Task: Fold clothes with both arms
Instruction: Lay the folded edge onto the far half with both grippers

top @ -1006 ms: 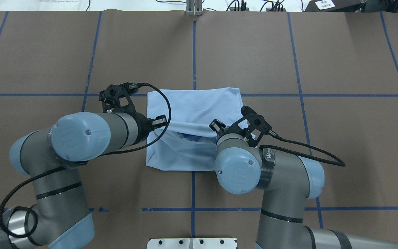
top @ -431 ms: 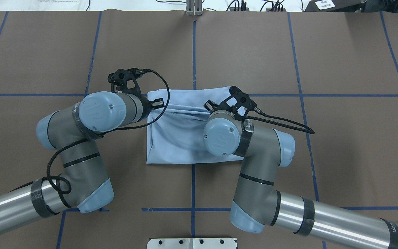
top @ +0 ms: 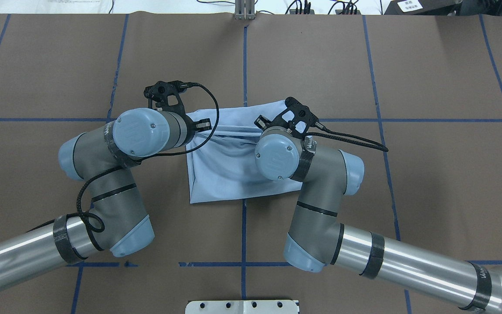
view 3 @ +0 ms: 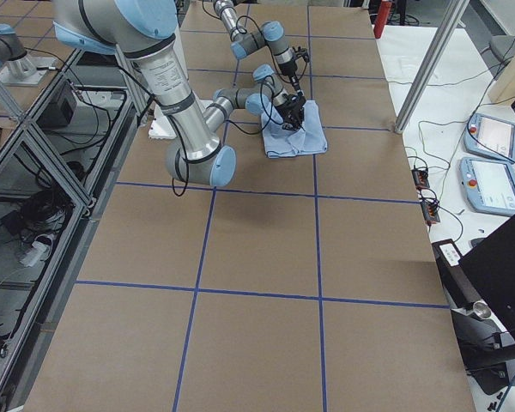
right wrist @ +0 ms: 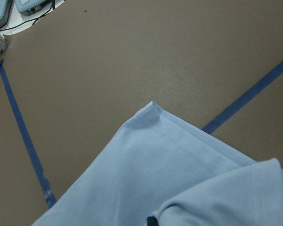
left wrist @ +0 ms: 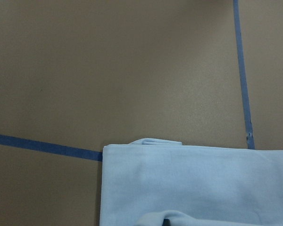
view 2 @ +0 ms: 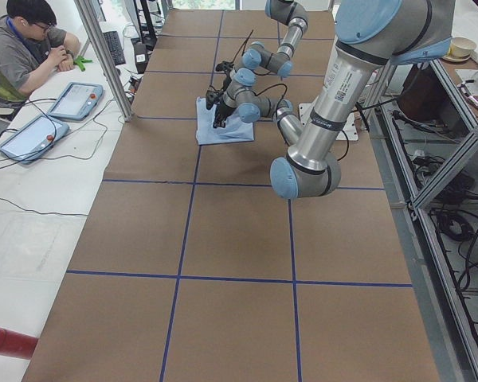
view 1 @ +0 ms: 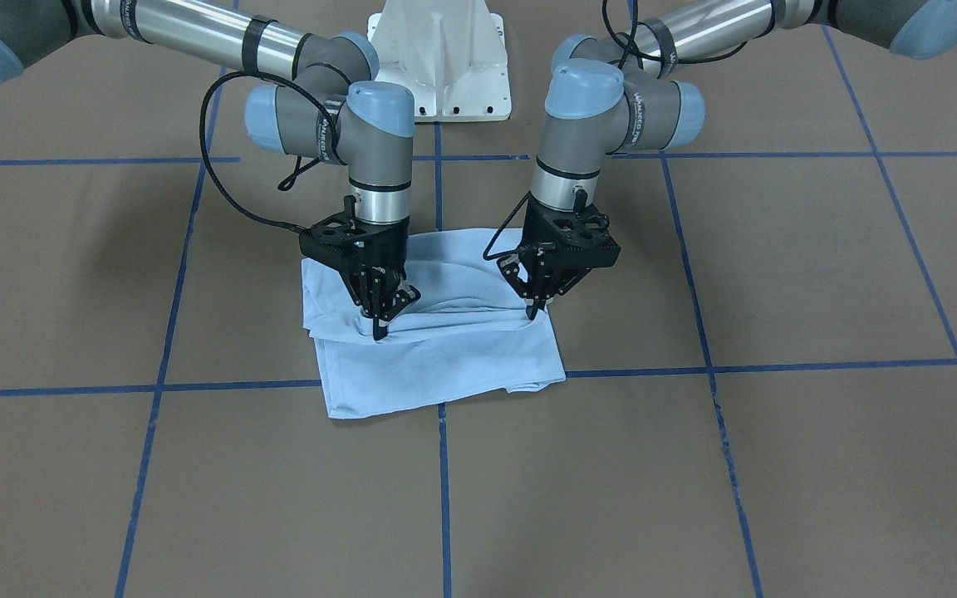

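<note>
Both pairs of jaws have carried their pinched fold farther out from the white pedestal base (view 1: 439,58) than a second ago. The doubled edge now sits almost over the shirt's hem farthest from the base, and the hem nearest the base has slid outward a little with it. The right jaws are closed together on the fold at one end. The left jaws are clamped on it the same way at the other end. Both pairs point down at a slant with their tips at the cloth. Each of the two wrist cameras shows a lip of blue cloth hanging at its bottom edge over the flat layer beneath.

One light blue T-shirt (view 1: 445,357) lies on the brown tabletop (view 1: 777,457), already a rough rectangle. It sits straight out from the base, across the blue tape line (view 1: 444,498) that runs away from the base.

Two arms work it. The right arm (view 1: 370,141) and the left arm (view 1: 578,124) come out from either side of the base, elbows bent, wrists tilted above the shirt. Each wrist has one looped black cable.

One person (view 2: 24,56) sits past the tabletop's edge opposite the base. One pendant (view 2: 76,99) lies by their elbow and another pendant (view 2: 28,137) is near it.
</note>
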